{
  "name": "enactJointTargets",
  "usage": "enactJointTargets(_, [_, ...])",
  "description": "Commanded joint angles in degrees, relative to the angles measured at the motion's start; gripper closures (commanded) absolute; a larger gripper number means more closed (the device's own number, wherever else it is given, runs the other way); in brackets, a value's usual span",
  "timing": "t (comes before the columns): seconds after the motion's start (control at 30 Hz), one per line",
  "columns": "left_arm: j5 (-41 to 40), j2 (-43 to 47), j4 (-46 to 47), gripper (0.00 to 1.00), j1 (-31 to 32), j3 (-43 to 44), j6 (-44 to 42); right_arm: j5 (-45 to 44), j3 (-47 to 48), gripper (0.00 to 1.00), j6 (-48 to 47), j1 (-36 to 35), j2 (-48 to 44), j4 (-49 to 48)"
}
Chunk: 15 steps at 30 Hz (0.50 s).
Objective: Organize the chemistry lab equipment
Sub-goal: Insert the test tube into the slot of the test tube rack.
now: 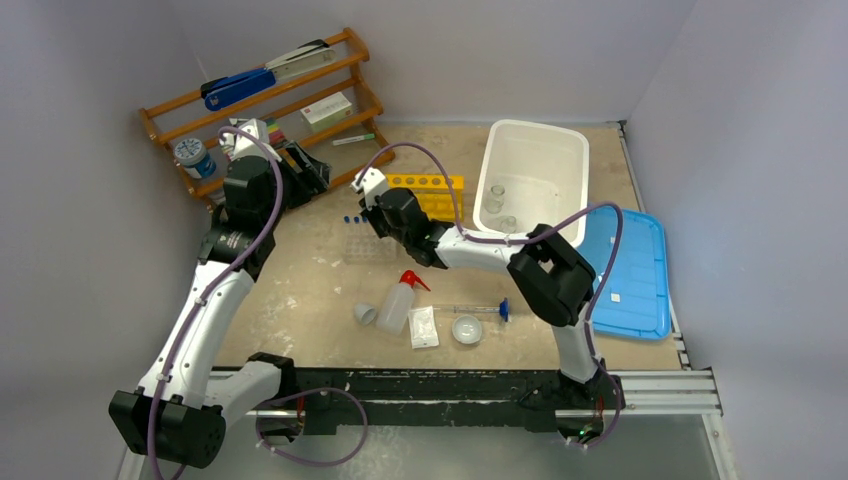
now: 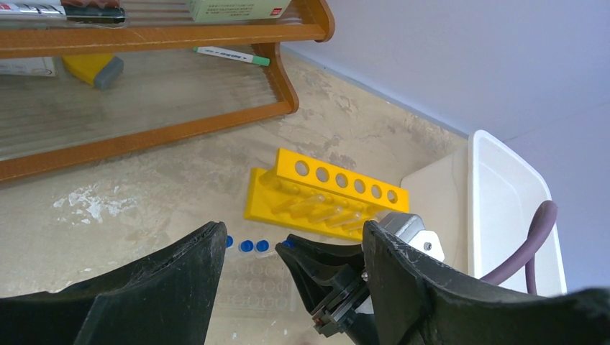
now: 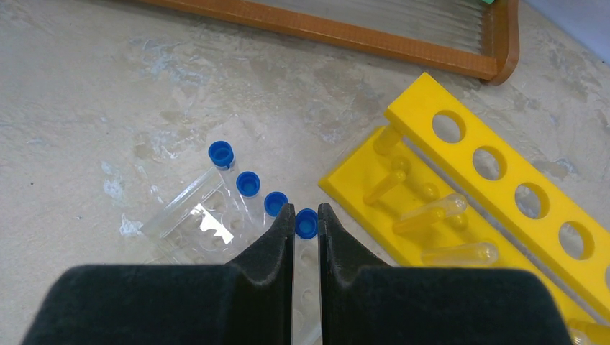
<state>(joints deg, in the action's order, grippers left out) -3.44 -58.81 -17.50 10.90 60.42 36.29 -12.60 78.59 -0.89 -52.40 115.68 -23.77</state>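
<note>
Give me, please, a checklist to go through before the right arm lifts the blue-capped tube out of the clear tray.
1. Right end effector closed on the blue-capped tube: ok.
2. Neighbouring cap clear of the fingers: not ok, it lies right beside one finger.
3. Clear tube tray held down: not ok, nothing holds it.
4. Empty hole in the yellow six-hole rack: ok, the holes nearest the wooden shelf look empty.
5. Left end effector open, empty, apart from the right one: ok.
</note>
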Motion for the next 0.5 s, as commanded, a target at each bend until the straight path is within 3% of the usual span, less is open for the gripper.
enactJointTargets(0.0, [-0.58, 1.14, 1.93, 0.31, -0.35, 1.47, -1.23, -1.63, 2.1, 1.0, -1.04, -0.24, -0.55, -2.33])
enactJointTargets(0.47, [-0.95, 1.32, 2.18, 0.31, -0.35, 1.03, -1.31, -1.71, 1.75, 1.0, -1.04, -0.38, 0.22, -2.7])
